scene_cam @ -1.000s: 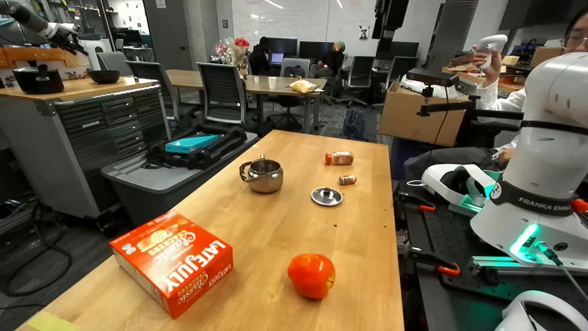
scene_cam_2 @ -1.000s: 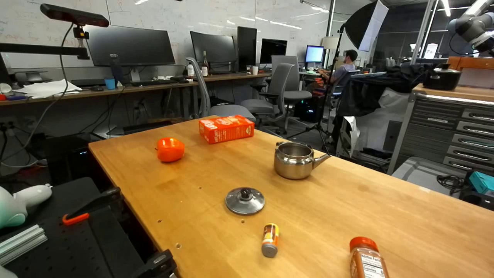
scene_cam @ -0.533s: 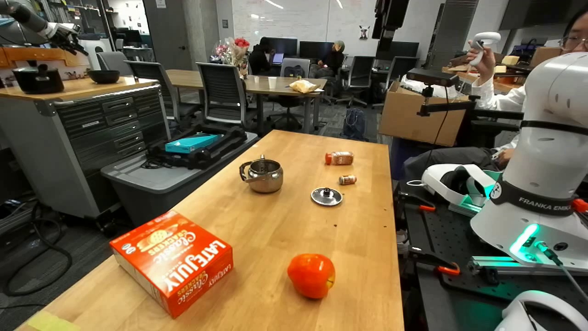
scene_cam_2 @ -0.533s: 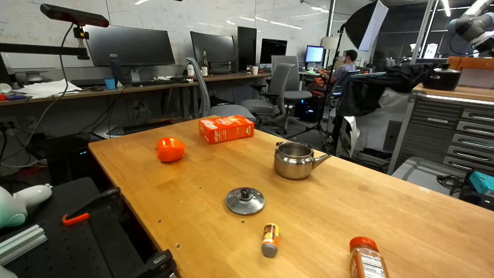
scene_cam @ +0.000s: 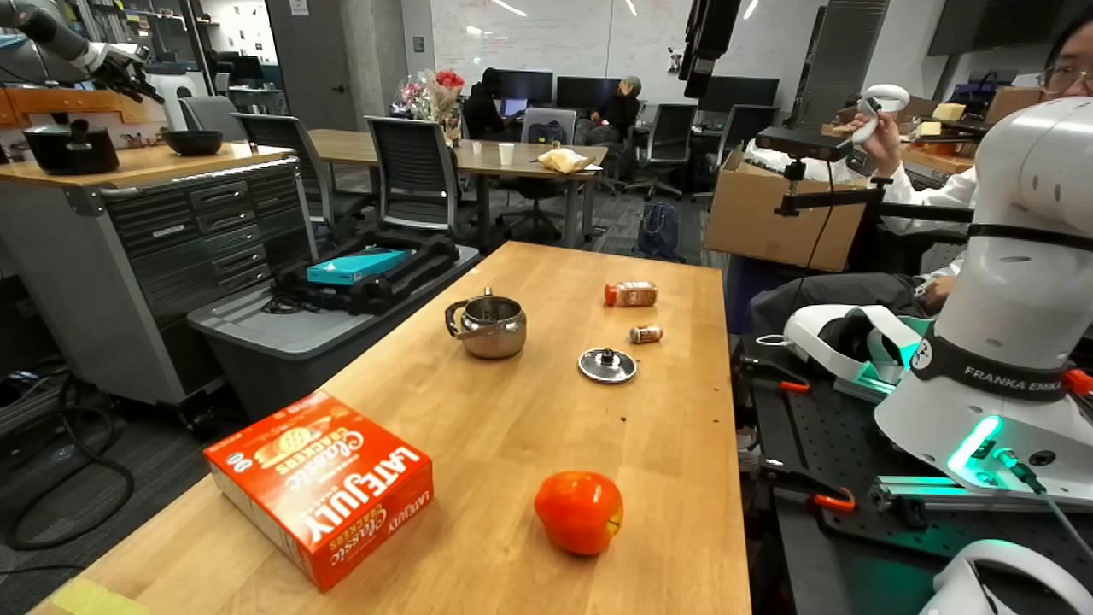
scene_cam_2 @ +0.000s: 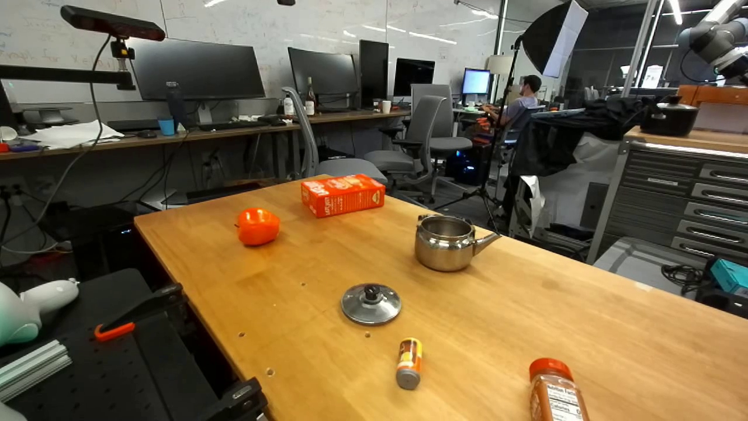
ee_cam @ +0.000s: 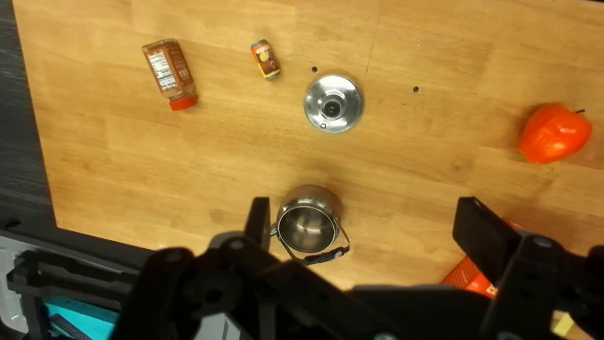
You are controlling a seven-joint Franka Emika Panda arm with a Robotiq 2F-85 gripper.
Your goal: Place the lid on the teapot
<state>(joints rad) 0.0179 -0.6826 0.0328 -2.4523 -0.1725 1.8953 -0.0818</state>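
1. Lid (ee_cam: 337,89), a flat round disc of silvery metal with a dark centre knob (ee_cam: 331,109): it lies flat on the pale wooden table (scene_cam: 521,436), knob up. By the wrist view it sits at 12 o'clock from the squat, rounded, silvery metal teapot (scene_cam_2: 445,252), clearly apart from it.

2. Teapot: upright and uncovered. In the wrist view its black-gripped wire handle (ee_cam: 325,256) leans out to 5 o'clock (clear of the opening, as I judge it).

3. Hand (ee_cam: 364,215): spread wide, with hold of nothing, well above the table.

4. Neighbours, as the wrist view has them: a small orange-and-brown cylindrical can (ee_cam: 265,59) lies near the lid at 10 o'clock; a glossy orange-red round fruit (ee_cam: 556,133) sits well off at 3 o'clock.

5. Done: nothing that shows; the lid is neither gripped nor raised.

6. Left: the whole job, I would say. Come down to the knob, close on it, lift, carry toward 6 o'clock, settle the lid squarely over the opening, let go.
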